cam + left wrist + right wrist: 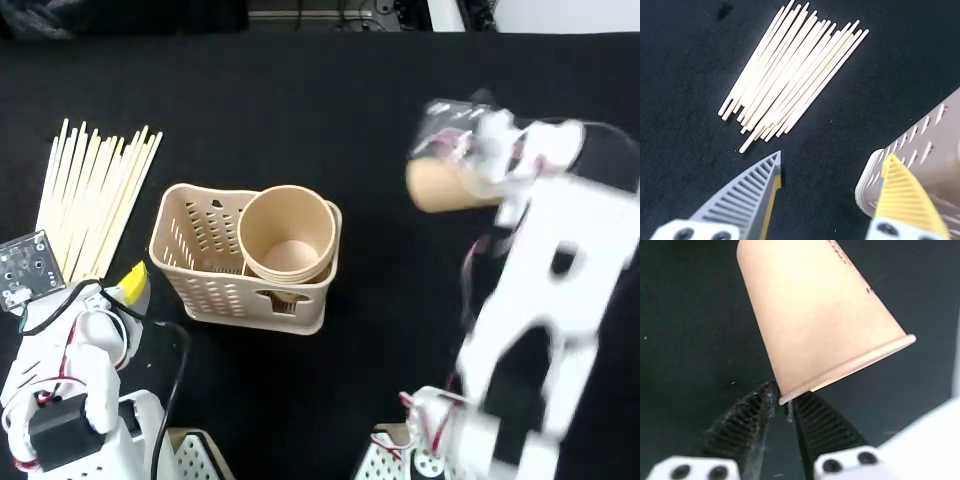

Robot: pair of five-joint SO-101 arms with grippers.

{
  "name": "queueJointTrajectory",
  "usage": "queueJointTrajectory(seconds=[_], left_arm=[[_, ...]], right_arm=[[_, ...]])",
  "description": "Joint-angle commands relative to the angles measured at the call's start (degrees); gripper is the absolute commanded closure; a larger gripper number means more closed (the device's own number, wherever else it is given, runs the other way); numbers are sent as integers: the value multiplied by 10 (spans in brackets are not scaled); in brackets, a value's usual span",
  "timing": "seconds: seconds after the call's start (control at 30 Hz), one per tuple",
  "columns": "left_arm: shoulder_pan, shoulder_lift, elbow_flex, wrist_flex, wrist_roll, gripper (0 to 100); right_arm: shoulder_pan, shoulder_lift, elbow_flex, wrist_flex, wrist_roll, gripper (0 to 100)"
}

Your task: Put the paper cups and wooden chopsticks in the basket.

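Note:
A beige slotted basket (215, 275) stands mid-table with paper cups (288, 238) nested in its right part. Several wooden chopsticks (92, 195) lie fanned on the black cloth to its left, and the left wrist view looks down on the same chopsticks (790, 75). My left gripper (832, 160) hangs open over the cloth between their near ends and the basket corner (925, 145), holding nothing. To the right of the basket, my right gripper (785, 402) is shut on the rim of another paper cup (815, 315). That cup (445, 185) is lifted and lies on its side.
A small circuit board (25, 268) sits on the left arm near the chopsticks. Black cloth covers the table, with free room between the basket and the right arm (545, 300). Cables and gear line the far edge.

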Motion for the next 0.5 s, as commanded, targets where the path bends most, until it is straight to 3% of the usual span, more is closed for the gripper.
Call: queueJointTrajectory(seconds=[0.0, 0.2, 0.47], left_arm=[[1, -3, 1, -11, 1, 693], [1, -3, 1, -11, 1, 693], [1, -3, 1, -11, 1, 693]], right_arm=[[-117, -233, 68, 19, -11, 985], [-255, -371, 95, 19, -123, 985], [-322, -328, 35, 11, -187, 985]])
